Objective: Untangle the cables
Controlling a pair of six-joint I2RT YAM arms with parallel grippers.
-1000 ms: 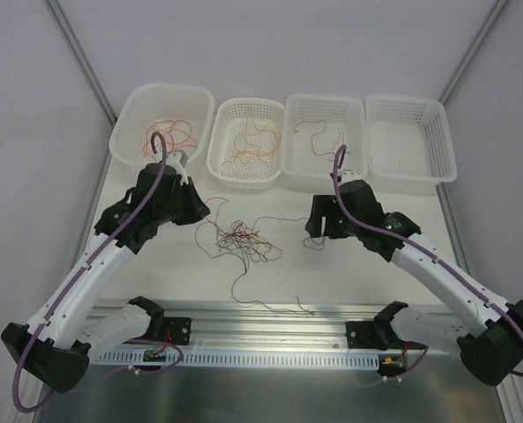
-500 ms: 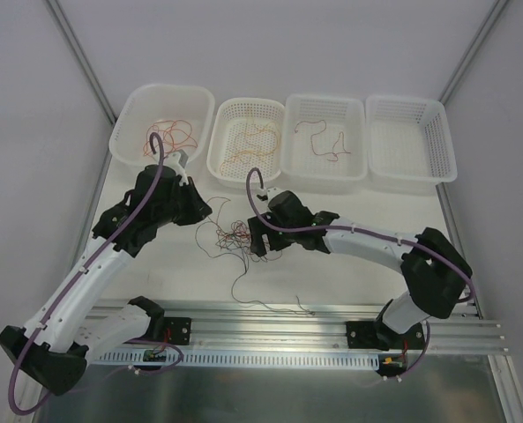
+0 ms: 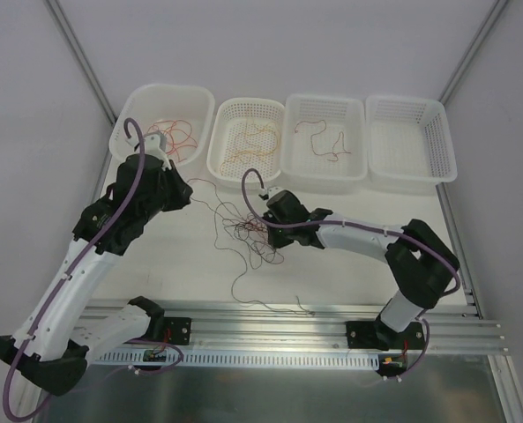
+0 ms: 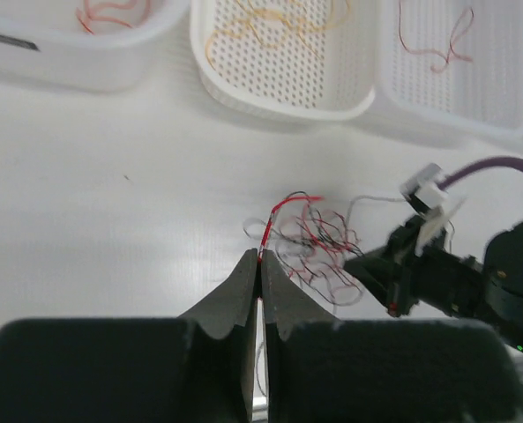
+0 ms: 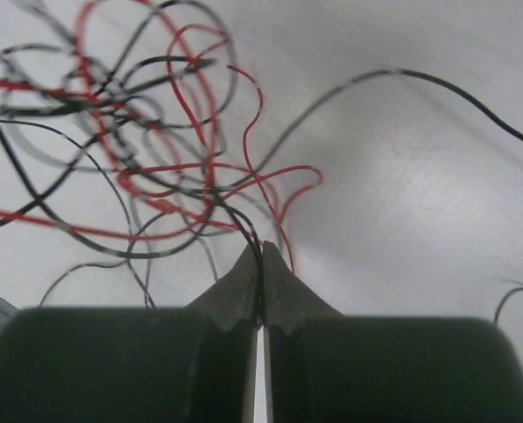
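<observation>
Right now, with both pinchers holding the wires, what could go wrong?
The left gripper pinches a red wire and the right gripper grips strands of the tangle. Pulling apart might tighten the knots rather than free them. A thin wire could also slip out or snap.

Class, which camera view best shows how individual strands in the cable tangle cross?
Right wrist view: the tangle fills the frame, with red and black strands crossing distinctly. Top external shows only a small knot with trailing ends. Left wrist shows a compact clump whose strands are hard to separate.
</observation>
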